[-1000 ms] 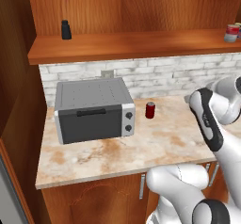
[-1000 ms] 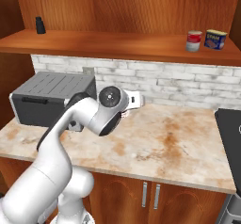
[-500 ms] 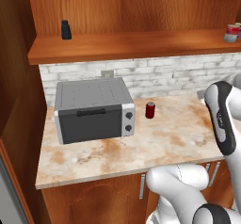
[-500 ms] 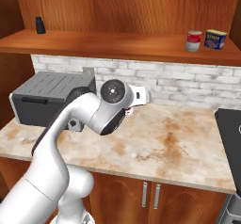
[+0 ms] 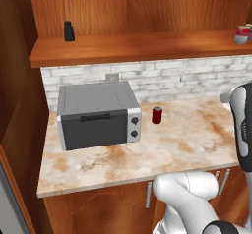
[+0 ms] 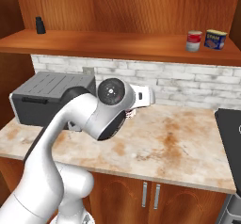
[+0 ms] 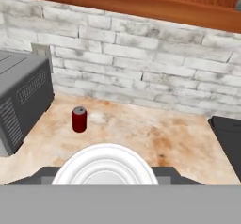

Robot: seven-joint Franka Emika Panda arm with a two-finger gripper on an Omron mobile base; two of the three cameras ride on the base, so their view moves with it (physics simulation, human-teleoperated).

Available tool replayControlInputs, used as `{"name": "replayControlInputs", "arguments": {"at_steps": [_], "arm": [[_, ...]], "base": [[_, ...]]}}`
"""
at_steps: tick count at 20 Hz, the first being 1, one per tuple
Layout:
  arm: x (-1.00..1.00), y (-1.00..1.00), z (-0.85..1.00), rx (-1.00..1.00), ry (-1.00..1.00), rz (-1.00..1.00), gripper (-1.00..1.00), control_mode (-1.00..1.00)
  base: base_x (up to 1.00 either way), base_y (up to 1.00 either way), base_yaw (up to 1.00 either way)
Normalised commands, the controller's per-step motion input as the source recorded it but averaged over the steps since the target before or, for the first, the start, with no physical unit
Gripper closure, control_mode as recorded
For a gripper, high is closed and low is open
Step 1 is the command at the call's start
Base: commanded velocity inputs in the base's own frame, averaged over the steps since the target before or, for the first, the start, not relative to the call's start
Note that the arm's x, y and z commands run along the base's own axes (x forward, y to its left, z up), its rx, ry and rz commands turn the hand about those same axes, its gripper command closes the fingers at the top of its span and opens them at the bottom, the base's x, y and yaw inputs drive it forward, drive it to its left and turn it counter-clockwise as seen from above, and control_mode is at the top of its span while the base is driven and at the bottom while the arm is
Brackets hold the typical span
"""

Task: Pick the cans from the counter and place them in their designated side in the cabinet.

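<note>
My gripper (image 7: 104, 175) is shut on a can (image 7: 104, 164), seen end-on as a pale ringed disc between the two dark fingers (image 7: 43, 175). It is held level above the counter (image 7: 155, 138) and faces the brick wall. A plain dark red can (image 7: 79, 119) (image 5: 157, 115) stands upright on the counter (image 5: 192, 139) beside the toaster oven, ahead of the gripper and to its left. A red-and-white can (image 6: 193, 40) (image 5: 242, 34) stands at the right end of the cabinet shelf (image 6: 117, 44). My hand (image 6: 141, 96) hangs over the middle of the counter.
A grey toaster oven (image 5: 97, 115) (image 6: 49, 96) takes up the counter's left end. A blue-labelled can (image 6: 215, 39) stands next to the red-and-white one, and a small black bottle (image 5: 69, 31) (image 6: 40, 25) is at the shelf's left. A dark stove top (image 6: 230, 129) borders the counter's right.
The arm has lifted and swung right, carrying the hand higher over the counter. The dark red can and the things on the shelf have not moved.
</note>
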Motion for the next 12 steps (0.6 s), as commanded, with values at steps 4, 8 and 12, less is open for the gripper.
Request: {"name": "replayControlInputs", "arguments": {"at_steps": [4, 8, 12], "arm": [[-0.3, -0.03, 0.31, 0.0, -0.04, -0.01, 1.0, -1.0], [-0.28, -0.01, 0.29, -0.02, -0.11, -0.01, 1.0, -1.0], [-0.28, 0.0, 0.29, -0.02, -0.12, -0.03, 1.0, -1.0]], "base": [[0.0, 0.0, 0.0], [0.0, 0.0, 0.0], [0.0, 0.0, 0.0]]}}
